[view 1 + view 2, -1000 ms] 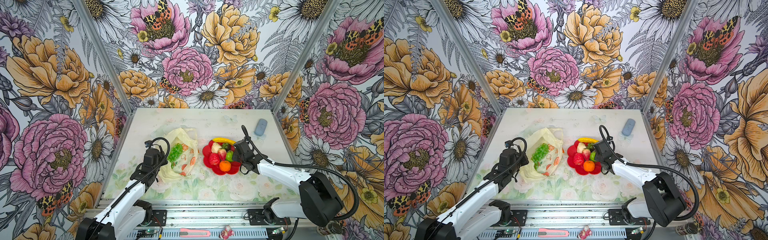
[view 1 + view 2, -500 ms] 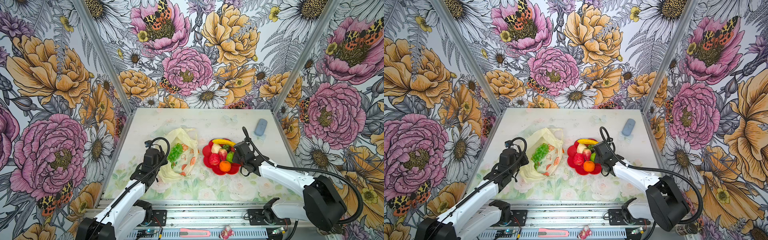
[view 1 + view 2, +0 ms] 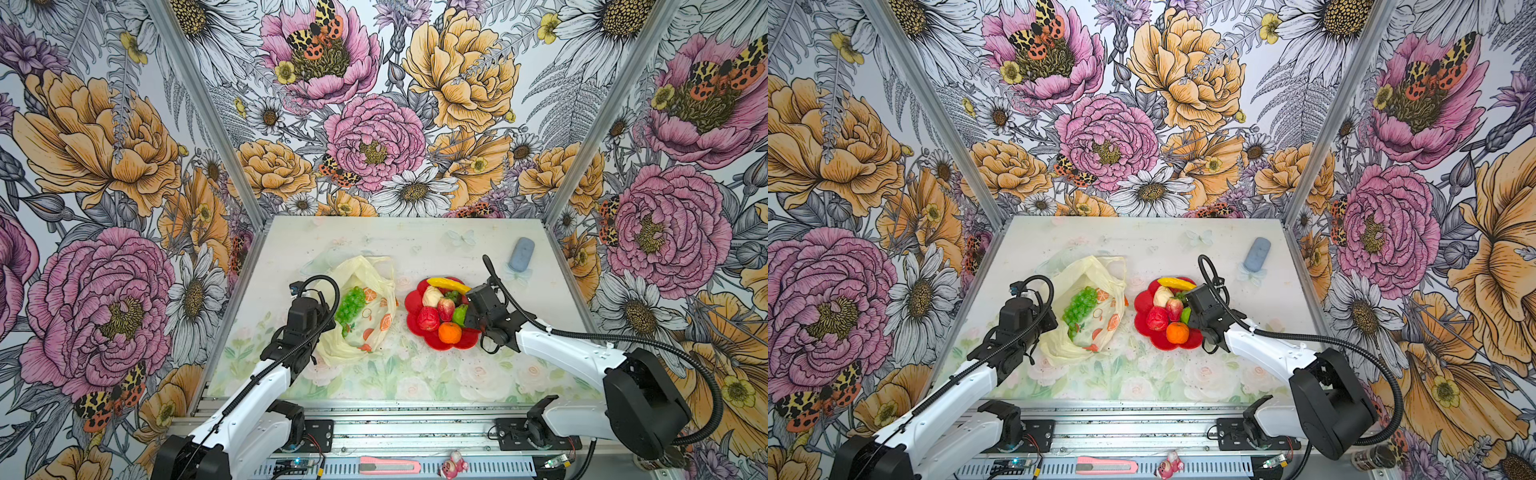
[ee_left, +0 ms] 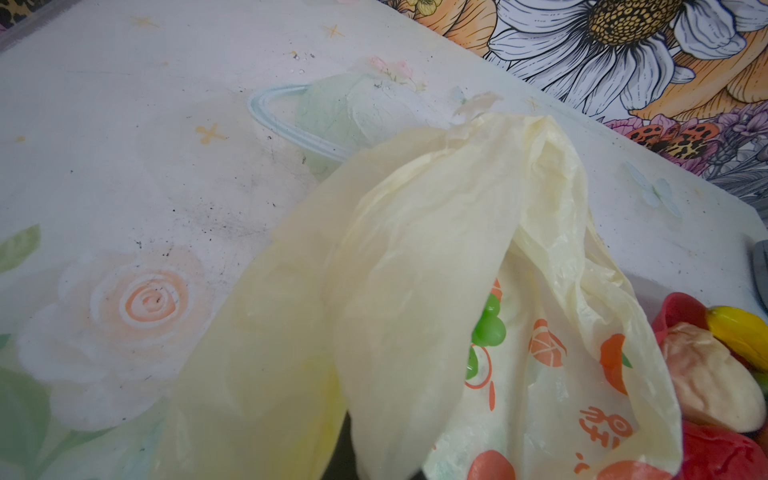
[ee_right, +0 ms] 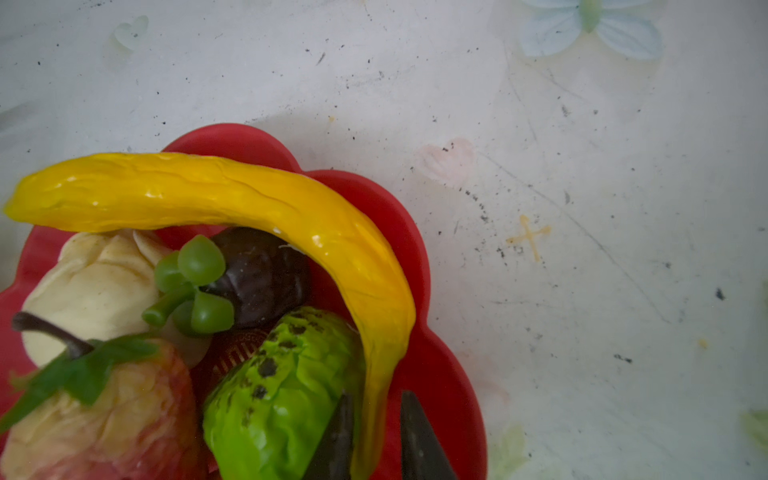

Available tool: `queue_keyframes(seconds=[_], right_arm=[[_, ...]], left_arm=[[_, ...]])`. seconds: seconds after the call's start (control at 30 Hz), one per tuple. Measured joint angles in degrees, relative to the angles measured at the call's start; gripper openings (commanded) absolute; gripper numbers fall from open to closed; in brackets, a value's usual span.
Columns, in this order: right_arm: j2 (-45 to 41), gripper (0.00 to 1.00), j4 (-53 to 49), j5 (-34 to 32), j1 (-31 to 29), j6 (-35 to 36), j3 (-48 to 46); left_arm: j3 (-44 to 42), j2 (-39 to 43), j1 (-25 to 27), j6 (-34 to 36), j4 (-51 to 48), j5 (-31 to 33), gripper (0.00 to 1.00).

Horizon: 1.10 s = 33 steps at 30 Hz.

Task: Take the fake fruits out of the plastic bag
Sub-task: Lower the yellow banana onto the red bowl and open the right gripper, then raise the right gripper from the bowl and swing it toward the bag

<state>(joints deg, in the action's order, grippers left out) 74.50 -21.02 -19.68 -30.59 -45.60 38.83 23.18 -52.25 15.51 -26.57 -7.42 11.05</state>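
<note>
The cream-yellow plastic bag (image 3: 370, 291) lies left of centre, a green grape bunch (image 3: 350, 305) showing in its mouth. My left gripper (image 3: 326, 318) is shut on the bag's near edge, and film (image 4: 415, 249) covers its jaws. A red flower-shaped plate (image 3: 457, 343) holds the other fake fruits: banana (image 3: 446, 284), orange (image 3: 449, 332), red piece (image 3: 428, 318), pink apple (image 3: 445, 308), cream piece (image 3: 432, 296) and green fruit (image 5: 282, 390). My right gripper (image 5: 375, 397) stands slightly open over the plate's right side, astride the banana's (image 5: 249, 195) end, with a gap beside one finger.
A planet printed on the table top shows just behind the bag. A blue-grey oblong object (image 3: 521, 253) lies at the back right. A pink box cutter (image 3: 388, 465) and a small pink toy (image 3: 453, 461) rest on the front rail.
The right jaws have parted from the banana's end, which now lies on the plate's far rim. The left gripper and bag have not moved.
</note>
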Motion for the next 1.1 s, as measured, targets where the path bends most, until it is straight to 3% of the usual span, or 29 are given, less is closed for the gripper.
queue_keyframes(seconds=[0.3,0.63,0.93,1.1], right_arm=[[-4.6,0.44,-1.3,-0.2,0.0,2.1,0.0],[-8.5,0.45,-2.4,-0.2,-0.7,3.6,3.0],[-8.1,0.49,-2.4,-1.3,-7.3,3.7,8.8],[-0.6,0.55,1.1,-0.9,-14.2,6.2,16.7]], left_arm=[[0.0,0.0,0.0,0.0,0.0,0.0,0.0],[0.0,-1.1,0.0,0.0,0.0,-0.5,0.0],[0.0,-1.9,0.0,0.2,0.4,-1.4,0.0],[0.0,-1.9,-0.1,0.2,0.4,-1.4,0.0]])
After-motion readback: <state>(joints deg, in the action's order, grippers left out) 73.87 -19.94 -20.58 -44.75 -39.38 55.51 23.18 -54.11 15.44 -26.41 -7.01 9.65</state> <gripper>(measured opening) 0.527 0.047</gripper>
